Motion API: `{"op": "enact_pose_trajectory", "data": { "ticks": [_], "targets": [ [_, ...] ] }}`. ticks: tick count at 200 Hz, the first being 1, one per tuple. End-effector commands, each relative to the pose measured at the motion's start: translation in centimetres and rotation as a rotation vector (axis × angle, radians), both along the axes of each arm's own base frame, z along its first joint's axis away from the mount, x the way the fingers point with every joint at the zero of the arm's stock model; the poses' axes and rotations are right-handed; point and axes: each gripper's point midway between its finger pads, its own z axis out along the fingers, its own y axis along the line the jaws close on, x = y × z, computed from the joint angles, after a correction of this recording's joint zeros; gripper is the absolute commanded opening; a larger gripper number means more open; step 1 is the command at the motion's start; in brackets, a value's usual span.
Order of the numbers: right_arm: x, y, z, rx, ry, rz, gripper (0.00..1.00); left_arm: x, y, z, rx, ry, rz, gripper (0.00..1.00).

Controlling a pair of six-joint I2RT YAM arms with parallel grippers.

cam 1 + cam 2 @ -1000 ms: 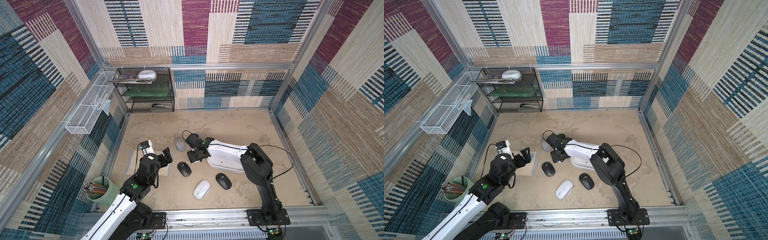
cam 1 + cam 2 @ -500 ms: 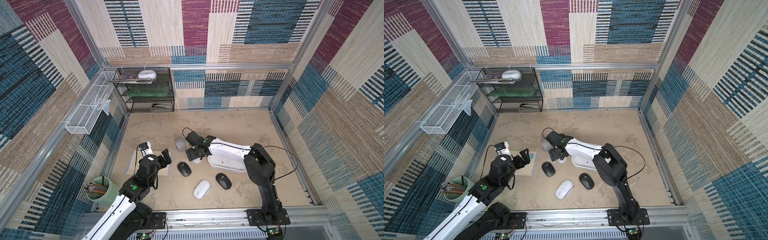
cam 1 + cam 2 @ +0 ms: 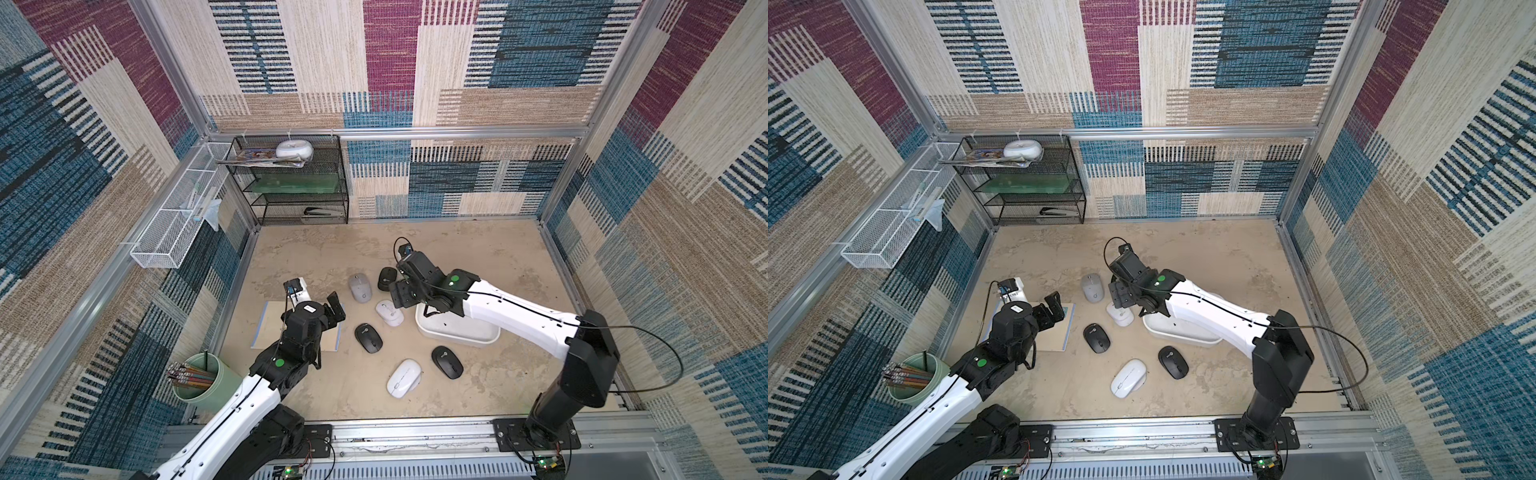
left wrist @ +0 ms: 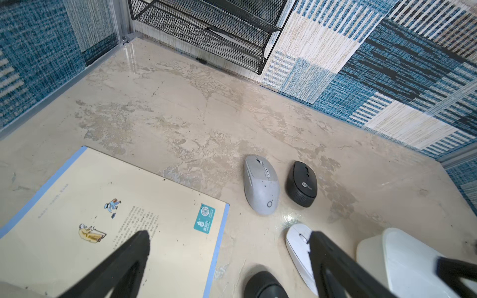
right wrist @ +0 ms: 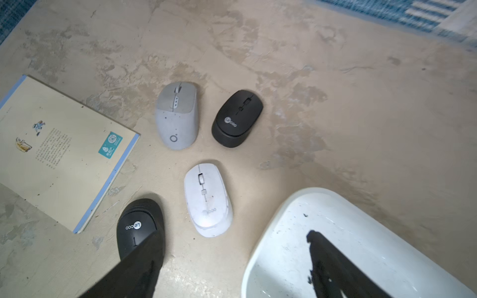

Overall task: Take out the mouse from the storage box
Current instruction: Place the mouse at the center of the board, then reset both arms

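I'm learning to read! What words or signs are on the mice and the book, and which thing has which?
"Lecoo": on the black mouse nearest the book.
"coo", after a round badge too small to read: on the far black mouse.
"coo", faint: on the white mouse.
A plain ring, no letters: on the grey mouse.
The book's print and its teal sticker: too small to read.

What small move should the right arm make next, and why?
Probably raise the right end effector straight up, clear of the white mouse. Its jaws stand open and the mouse lies free on the table, outside the box; the part of the box that shows holds no mouse.
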Motion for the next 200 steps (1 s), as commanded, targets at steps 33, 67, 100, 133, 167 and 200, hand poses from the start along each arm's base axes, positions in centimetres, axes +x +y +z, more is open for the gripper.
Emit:
{"op": "enact_pose_trajectory", "data": {
  "ticks": [33,67,100,133,167,200],
  "targets": [
    [0.6,-8.5,6.2,-0.014,-0.295,-0.234,0.99,5.3,0.1,2.5,0.215,-0.097,0.031,1.0],
    [0.0,-13.8,6.6,-0.047,-0.421,-0.323,0.99,7.9,2.2,1.4,0.246,-0.051,0.021,1.0],
    [-0.1,-18.8,5.9,-0.012,-0.488,-0.417,0.99,9.2,4.0,-0.5,0.297,-0.028,0.011,1.0],
    [0.4,-23.7,3.7,-0.081,-0.493,-0.529,0.99,9.7,5.1,-1.9,0.361,-0.042,-0.031,1.0],
    [1.3,-26.1,1.0,-0.126,-0.515,-0.556,0.99,9.4,6.5,-4.5,0.461,0.005,-0.028,1.0],
    [1.8,-28.1,-0.6,-0.121,-0.557,-0.609,0.99,9.0,7.3,-7.2,0.464,0.027,-0.038,1.0]
  ]
}}
